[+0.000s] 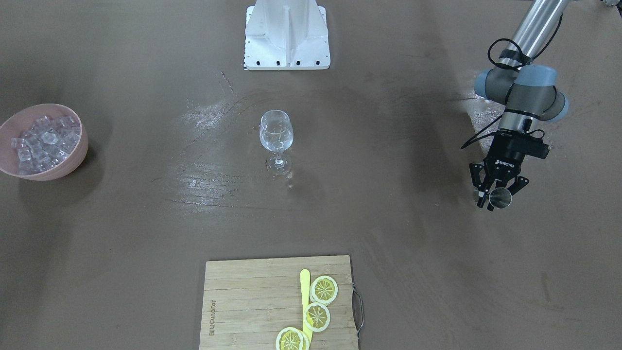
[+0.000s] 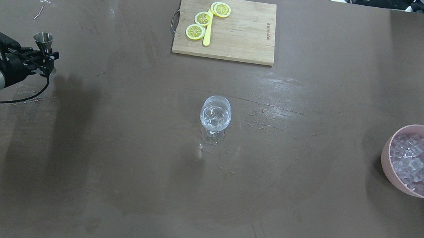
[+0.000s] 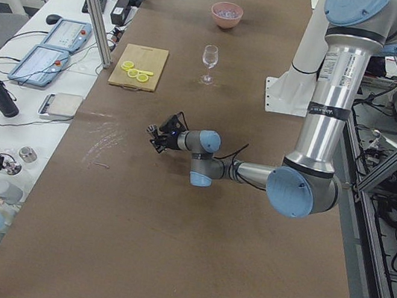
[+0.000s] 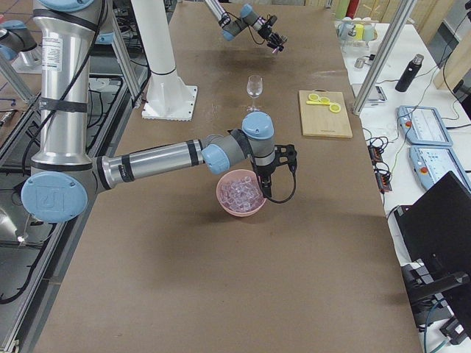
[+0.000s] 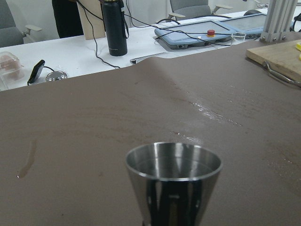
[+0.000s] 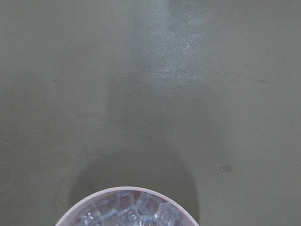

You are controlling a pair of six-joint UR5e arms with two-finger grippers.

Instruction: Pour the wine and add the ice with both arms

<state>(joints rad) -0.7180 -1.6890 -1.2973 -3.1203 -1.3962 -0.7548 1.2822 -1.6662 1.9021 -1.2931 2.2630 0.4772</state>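
Wooden board (image 2: 239,32), lemon slices (image 2: 203,18) | wine glass (image 2: 215,115) centre | jigger (image 2: 43,40) in left gripper (image 1: 495,193)

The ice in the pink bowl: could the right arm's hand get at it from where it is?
Probably yes: the right hand hangs close above the open pink bowl, and nothing covers the ice.

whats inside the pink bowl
The pink bowl holds a heap of small clear ice cubes that fills much of it. Nothing else shows among them. The bowl's inner bottom and the lower cubes are covered by the ones on top.
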